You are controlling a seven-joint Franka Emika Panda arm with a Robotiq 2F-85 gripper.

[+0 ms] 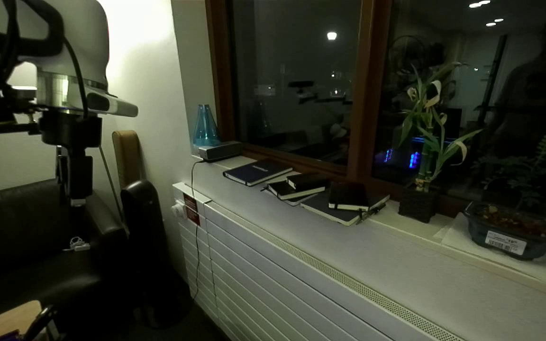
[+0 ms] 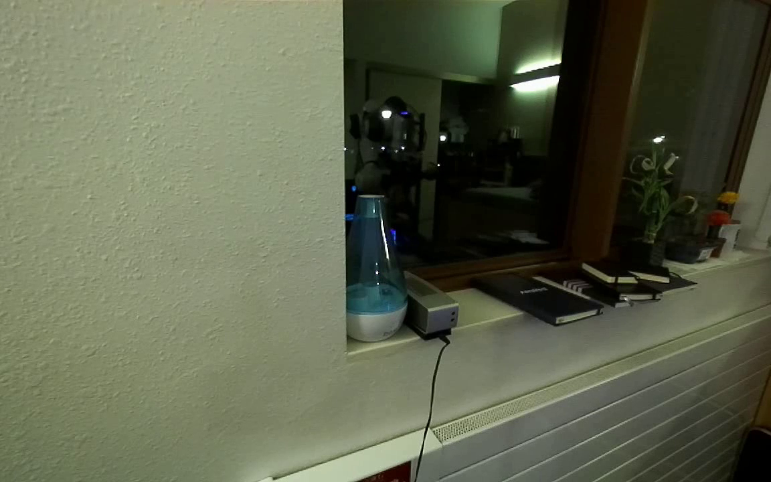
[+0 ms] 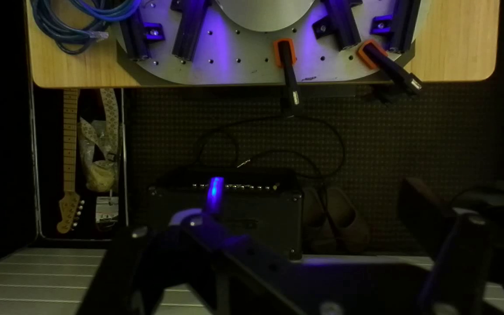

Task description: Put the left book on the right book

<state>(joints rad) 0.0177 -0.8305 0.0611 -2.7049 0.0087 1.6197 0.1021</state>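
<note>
The left book [image 1: 312, 180] is a small dark book on top of the middle stack on the windowsill; it also shows in an exterior view [image 2: 608, 273]. The right book [image 1: 348, 195] is a small near-black book with whitish page edges, lying on a larger greyish book [image 1: 327, 210]. It is partly hidden in an exterior view [image 2: 652, 273]. My gripper [image 1: 78, 201] hangs well left of the sill, above the dark sofa, away from all books. In the wrist view its fingers [image 3: 315, 194] stand wide apart with nothing between them. No books show there.
A dark book with white lettering [image 1: 259, 171] lies left of the stacks. A blue humidifier [image 2: 375, 268] and grey box [image 2: 431, 308] stand at the sill's left end. Potted plants [image 1: 420, 203] stand right. A radiator [image 1: 273, 265] runs below. The wrist view shows a wooden desk [image 3: 453, 52].
</note>
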